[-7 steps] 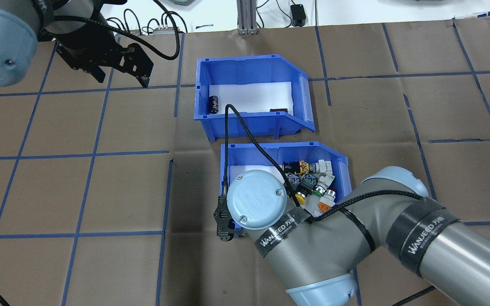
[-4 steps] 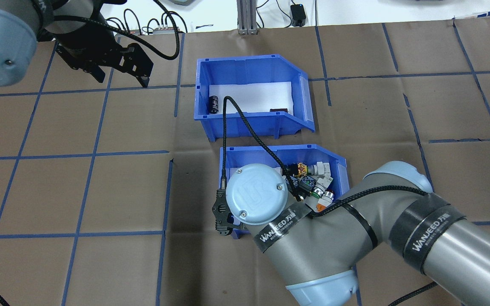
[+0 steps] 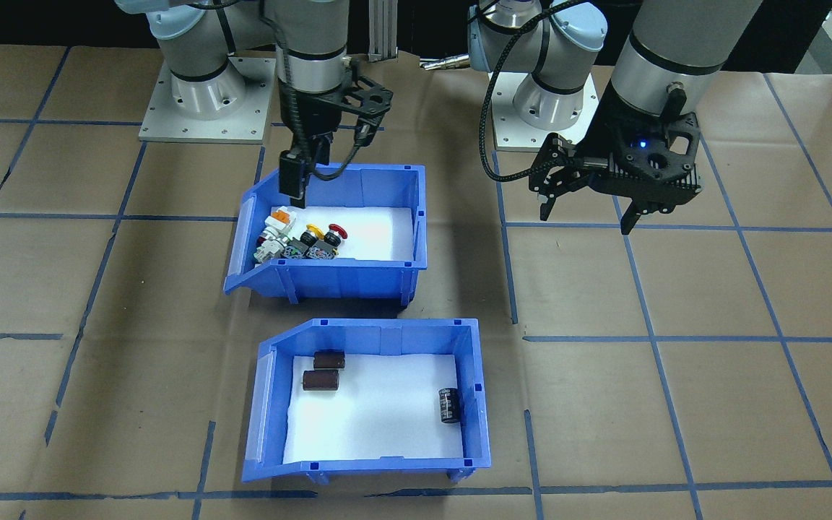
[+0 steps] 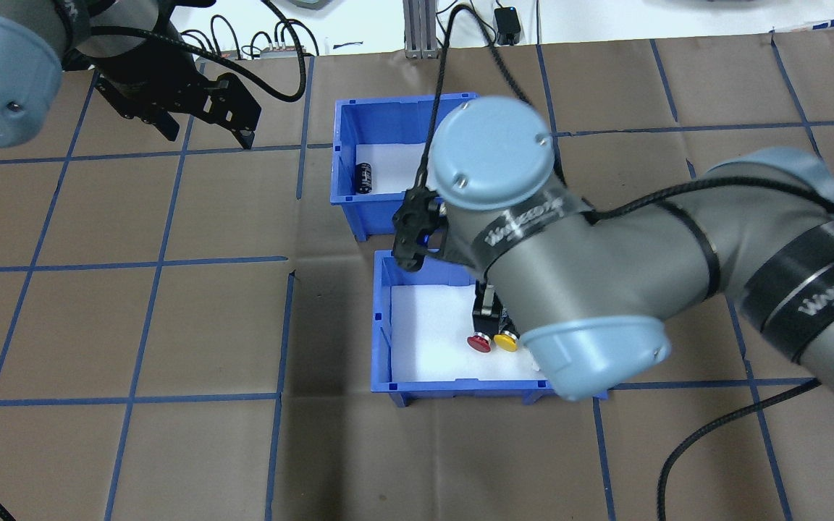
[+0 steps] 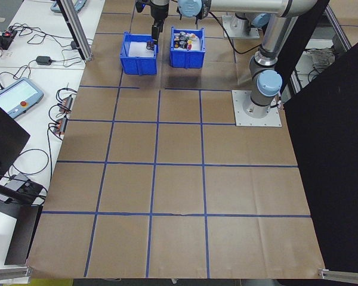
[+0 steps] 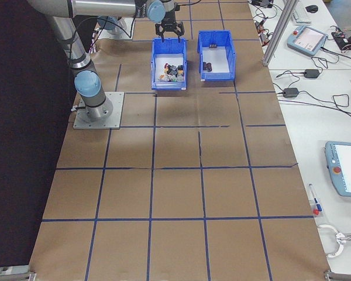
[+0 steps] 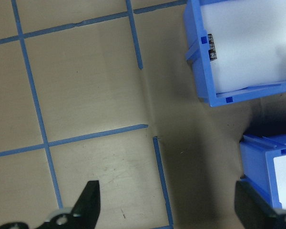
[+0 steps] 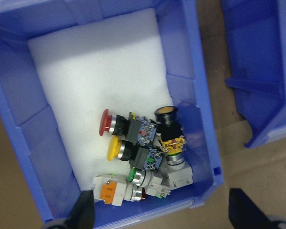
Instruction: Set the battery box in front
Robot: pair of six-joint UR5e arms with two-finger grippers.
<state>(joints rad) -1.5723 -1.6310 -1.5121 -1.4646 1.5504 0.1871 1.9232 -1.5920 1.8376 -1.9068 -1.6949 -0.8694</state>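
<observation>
The right pincer (image 3: 299, 189) hangs with its fingers spread wide above the switch bin (image 3: 329, 235), holding nothing, its camera looking straight down on the coloured push-buttons (image 8: 140, 157); the left pincer (image 3: 589, 209) hovers wide and empty over bare bench (image 3: 712, 347), well apart from both bins. The battery box (image 3: 369, 401), with three dark cylinders (image 3: 322, 370) lying on its white foam, sits on the bench just beyond the switch bin, on the side away from the robot's base, a narrow gap between them. It looks to be in front already, so I judge that the right arm is already clear of the switch bin's rim and can swing off. Open bench lies on both sides, with the tightest spot being that gap between the two bins.
</observation>
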